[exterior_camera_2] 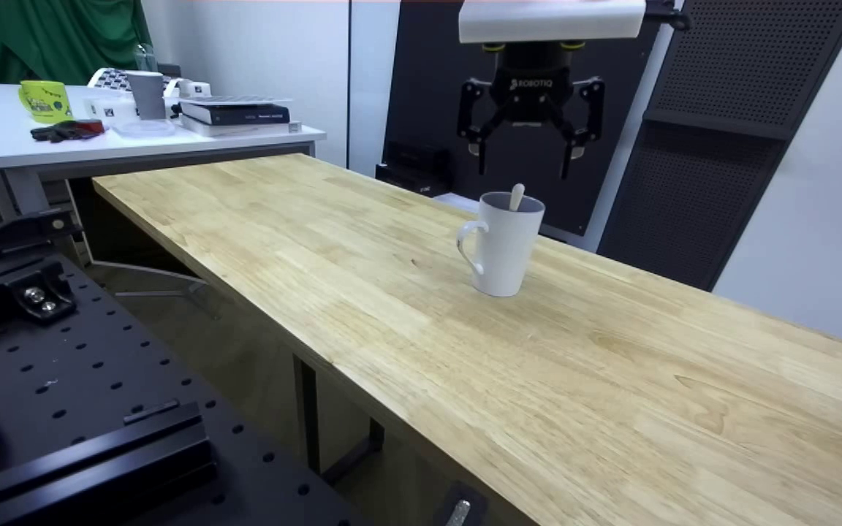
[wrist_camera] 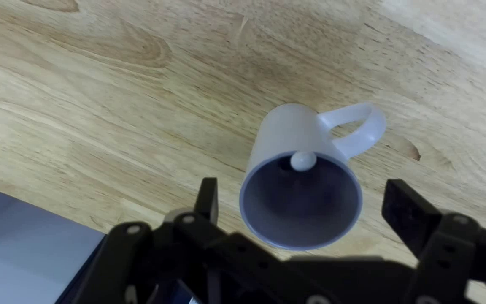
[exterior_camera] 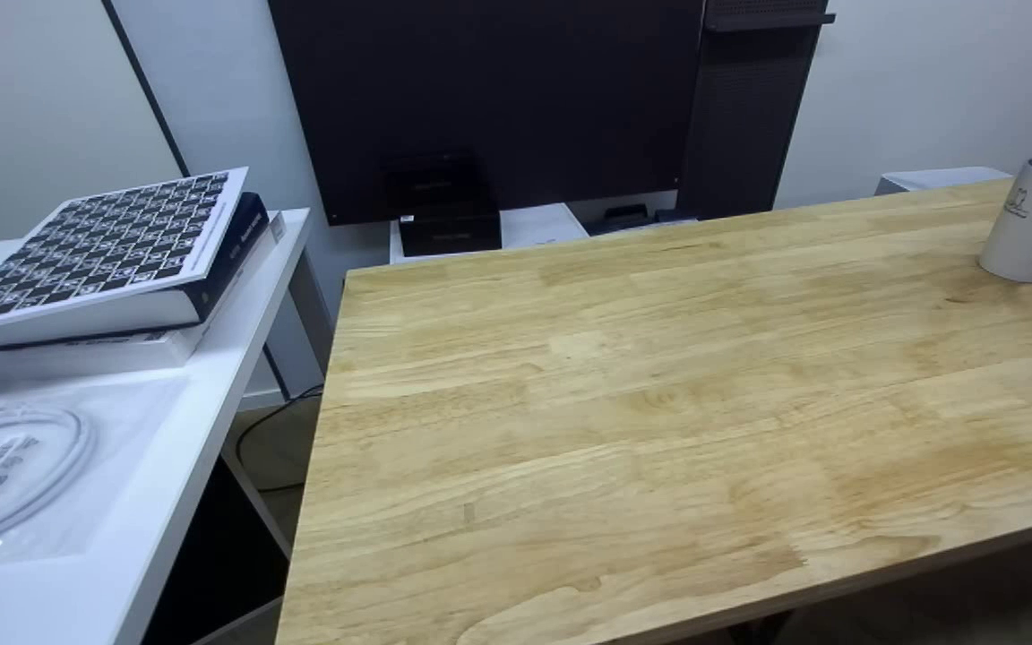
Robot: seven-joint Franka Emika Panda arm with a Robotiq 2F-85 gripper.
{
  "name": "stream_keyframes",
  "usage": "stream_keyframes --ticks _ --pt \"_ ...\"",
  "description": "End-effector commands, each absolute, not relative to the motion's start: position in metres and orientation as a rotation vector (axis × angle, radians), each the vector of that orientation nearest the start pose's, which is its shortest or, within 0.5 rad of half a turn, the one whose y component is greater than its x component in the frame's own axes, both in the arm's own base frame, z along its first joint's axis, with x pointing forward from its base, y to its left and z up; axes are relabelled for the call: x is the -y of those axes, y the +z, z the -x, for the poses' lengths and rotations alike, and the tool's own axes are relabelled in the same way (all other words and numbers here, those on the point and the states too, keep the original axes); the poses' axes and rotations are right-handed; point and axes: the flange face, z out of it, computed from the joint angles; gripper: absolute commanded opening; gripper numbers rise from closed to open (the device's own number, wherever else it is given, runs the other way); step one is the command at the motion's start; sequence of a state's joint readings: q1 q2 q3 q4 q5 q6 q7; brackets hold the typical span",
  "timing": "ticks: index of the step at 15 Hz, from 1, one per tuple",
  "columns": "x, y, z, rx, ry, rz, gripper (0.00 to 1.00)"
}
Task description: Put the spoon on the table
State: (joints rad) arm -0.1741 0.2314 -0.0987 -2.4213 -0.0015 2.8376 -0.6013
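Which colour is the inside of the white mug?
Dark grey; the inside shows best in the wrist view.

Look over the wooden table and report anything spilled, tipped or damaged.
Nothing stands out. The mug stands upright on the table, with what seems to be the spoon in it, and no spill shows. A small dark mark nearby looks like a wood knot.

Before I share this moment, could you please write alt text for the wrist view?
Seen from above, a white mug stands on the wooden table, framed by the open gripper; the pale, rounded end of a spoon shows at the mug's rim.
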Motion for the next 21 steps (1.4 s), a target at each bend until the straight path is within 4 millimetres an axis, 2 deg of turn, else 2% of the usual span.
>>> stream_keyframes --ticks 1,17,18,19,21 --pt "0.147 0.23 -0.498 0.516 -0.268 3.196 1.0" --pt "0.148 0.218 -0.495 0.501 -0.231 3.186 1.0" --pt "0.148 0.217 -0.495 0.502 -0.23 3.186 0.75" --pt "0.148 0.216 -0.495 0.504 -0.23 3.187 0.74" --pt "0.147 0.216 -0.495 0.505 -0.229 3.186 0.6"
